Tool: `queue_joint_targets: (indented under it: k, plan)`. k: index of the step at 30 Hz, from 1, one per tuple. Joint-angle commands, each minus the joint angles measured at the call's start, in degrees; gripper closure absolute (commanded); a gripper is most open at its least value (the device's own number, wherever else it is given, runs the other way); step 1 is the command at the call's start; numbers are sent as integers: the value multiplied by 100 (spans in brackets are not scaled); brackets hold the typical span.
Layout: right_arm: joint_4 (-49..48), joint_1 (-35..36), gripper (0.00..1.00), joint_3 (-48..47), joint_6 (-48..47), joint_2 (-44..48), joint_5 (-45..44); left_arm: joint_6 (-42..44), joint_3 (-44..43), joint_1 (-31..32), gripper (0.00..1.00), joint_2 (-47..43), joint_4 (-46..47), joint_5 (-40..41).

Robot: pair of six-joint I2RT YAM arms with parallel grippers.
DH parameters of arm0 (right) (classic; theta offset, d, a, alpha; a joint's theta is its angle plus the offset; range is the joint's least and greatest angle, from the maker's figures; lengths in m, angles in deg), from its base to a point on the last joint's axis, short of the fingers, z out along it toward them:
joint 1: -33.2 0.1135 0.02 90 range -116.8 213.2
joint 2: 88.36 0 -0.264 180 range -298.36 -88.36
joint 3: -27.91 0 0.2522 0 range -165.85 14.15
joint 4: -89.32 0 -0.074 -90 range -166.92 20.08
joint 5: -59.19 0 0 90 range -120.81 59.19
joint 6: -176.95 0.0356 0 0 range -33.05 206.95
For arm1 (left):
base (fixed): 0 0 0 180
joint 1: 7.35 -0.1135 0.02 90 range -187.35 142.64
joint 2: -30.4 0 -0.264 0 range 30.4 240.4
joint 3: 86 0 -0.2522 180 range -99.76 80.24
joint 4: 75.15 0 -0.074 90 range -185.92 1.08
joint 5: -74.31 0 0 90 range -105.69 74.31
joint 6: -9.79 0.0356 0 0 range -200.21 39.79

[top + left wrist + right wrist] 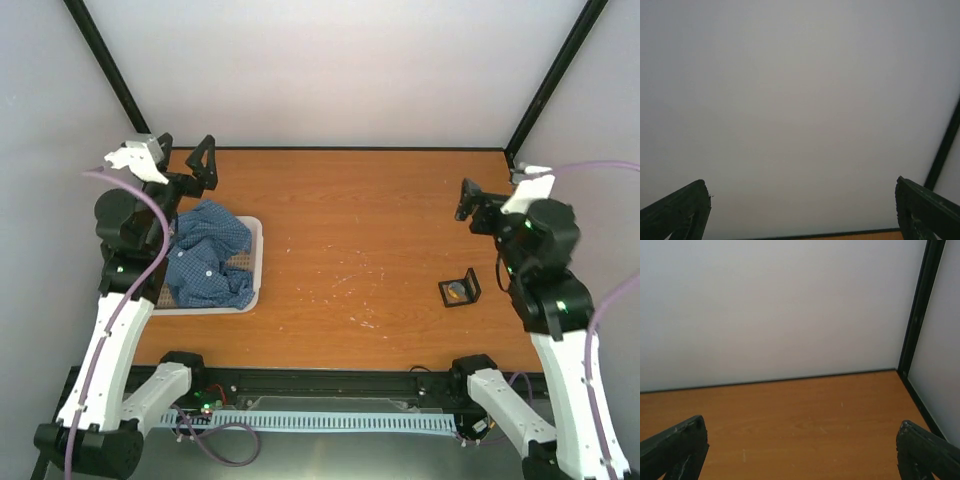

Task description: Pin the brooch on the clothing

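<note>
Hovering raised over the table's far side, left gripper and right gripper both stand with jaws wide apart, empty. Clothing lies crumpled in the white tray at left, with no clear long axis. Brooch rests inside the open black box at right.

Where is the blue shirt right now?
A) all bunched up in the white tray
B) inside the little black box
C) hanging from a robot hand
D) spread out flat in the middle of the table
A: the blue shirt lies crumpled in a heap inside the white tray.
</note>
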Motion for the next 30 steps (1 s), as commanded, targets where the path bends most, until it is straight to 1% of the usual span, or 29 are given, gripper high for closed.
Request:
queue_joint_targets:
  k: [1,7,13,15,18,20,23,27,30]
  plan:
    - [-675,-177,0,400,51,-676,62,-191,205,-371,0,351,150,55]
    - [-1235,-403,0,919,142,-1458,309,-488,573,-873,0,891,15,35]
    - [-1553,-576,0,1415,476,-1793,591,-971,832,-1233,0,1217,-535,142]
    - [-1556,-615,0,1525,626,-1804,539,-1254,926,-1318,0,1265,-922,410]
    - [-1639,-659,0,1689,736,-1753,495,-1895,1018,-1409,0,1327,-1690,1022]
    - [-1719,-679,0,1815,774,-1687,516,-2322,1062,-1454,0,1360,-2193,1278]
    - [-1828,-704,0,1991,877,-1600,530,-2889,1203,-1500,0,1355,-2821,1451]
    - [-1865,-721,0,2085,993,-1547,524,-3972,1466,-1534,0,1199,-3849,1734]
    - [-1874,-733,0,2113,1062,-1520,485,-4390,1773,-1547,0,1146,-4112,1721]
